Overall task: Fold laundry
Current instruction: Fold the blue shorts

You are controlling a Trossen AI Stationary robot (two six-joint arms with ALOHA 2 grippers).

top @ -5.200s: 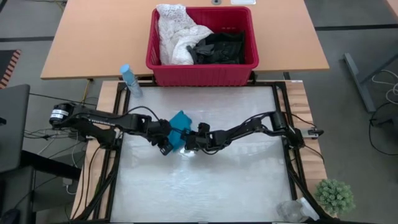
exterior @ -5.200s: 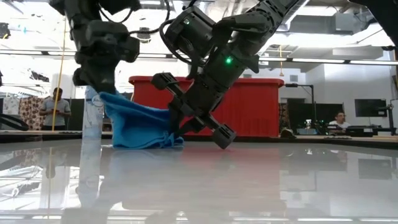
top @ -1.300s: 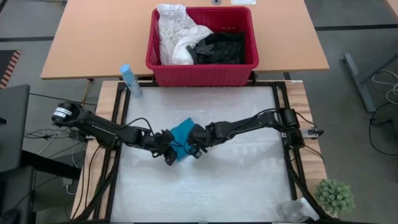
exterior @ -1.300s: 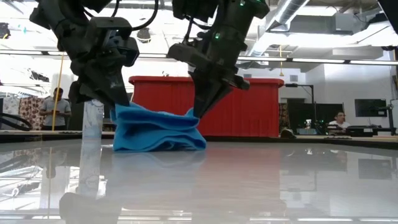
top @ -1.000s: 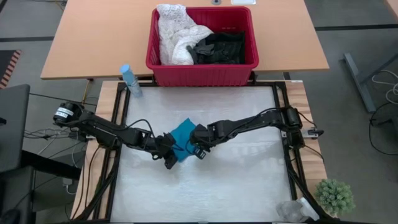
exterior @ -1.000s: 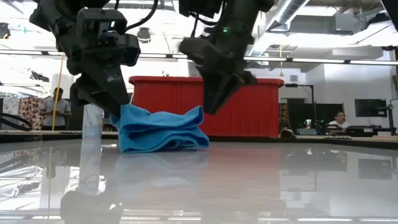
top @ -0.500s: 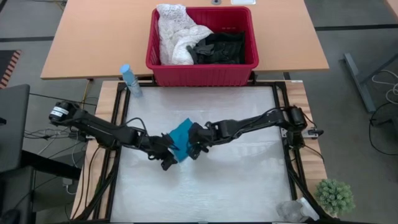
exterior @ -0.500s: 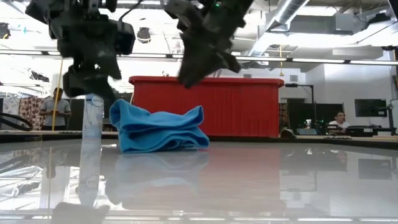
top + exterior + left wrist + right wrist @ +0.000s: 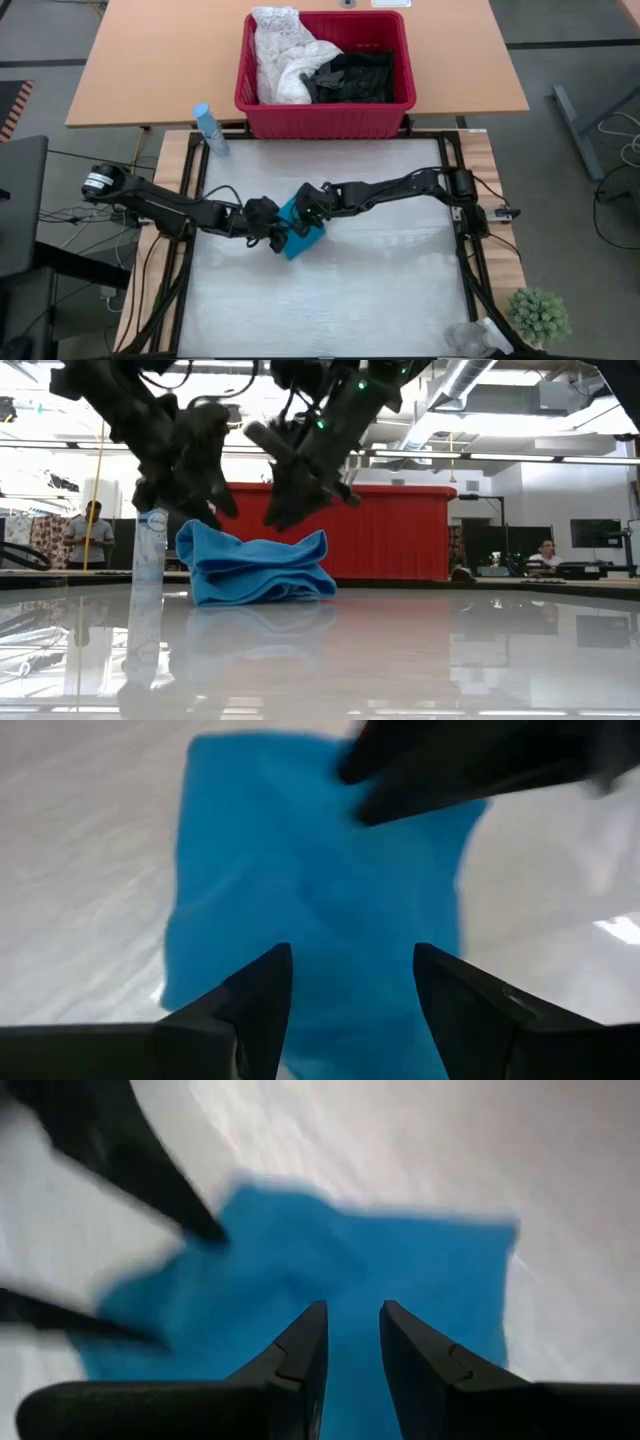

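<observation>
High view, frame centre: teal garment (image 9: 303, 233) lies bunched on white table (image 9: 400, 300), mid-fold; left gripper (image 9: 277, 238) and right gripper (image 9: 314, 214) hover above it, fingers parted, right narrowly, holding nothing; next move likely needs re-gripping an edge to fold over.

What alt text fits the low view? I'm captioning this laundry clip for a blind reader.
A folded teal garment lies on the glossy table, with the left hand and right hand hovering just above it, both open and empty. Behind stands a red basket.
</observation>
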